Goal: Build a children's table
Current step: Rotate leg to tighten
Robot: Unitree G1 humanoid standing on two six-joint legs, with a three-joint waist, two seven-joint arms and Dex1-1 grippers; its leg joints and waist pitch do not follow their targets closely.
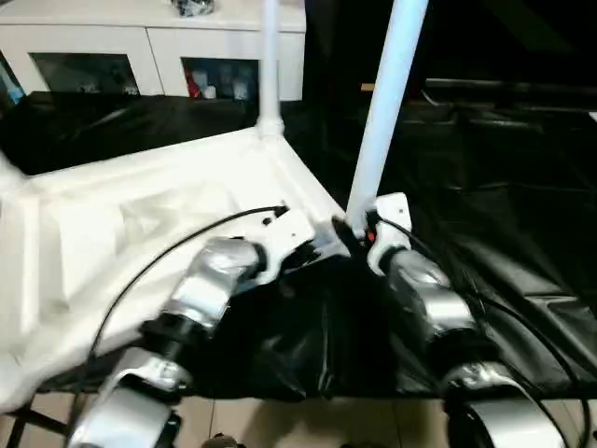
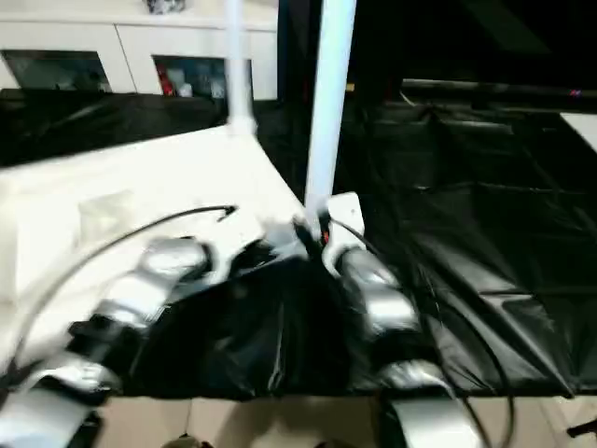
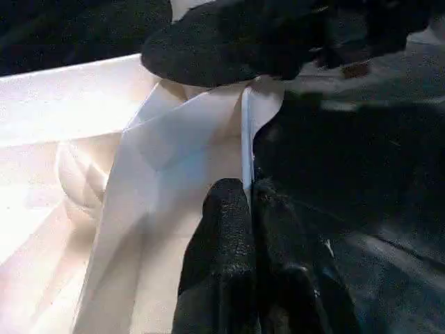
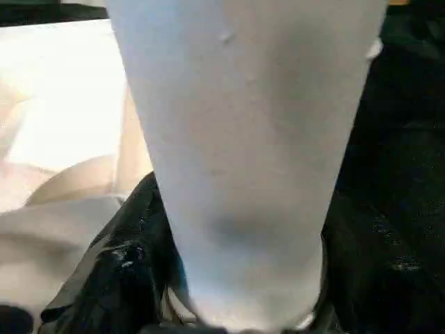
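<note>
White plastic tabletop (image 1: 121, 233) lies upside down on black sheeting (image 1: 504, 215). At its near corner, our right gripper (image 1: 366, 233) clasps an upright leg (image 1: 384, 112); our left gripper (image 3: 252, 202), pinched shut, rests on the rim. Leaning the leg could jam its socket or slide the top.

A white glass-doored cabinet (image 1: 149, 56) stands beyond the crinkled black plastic sheet (image 1: 504, 233).
</note>
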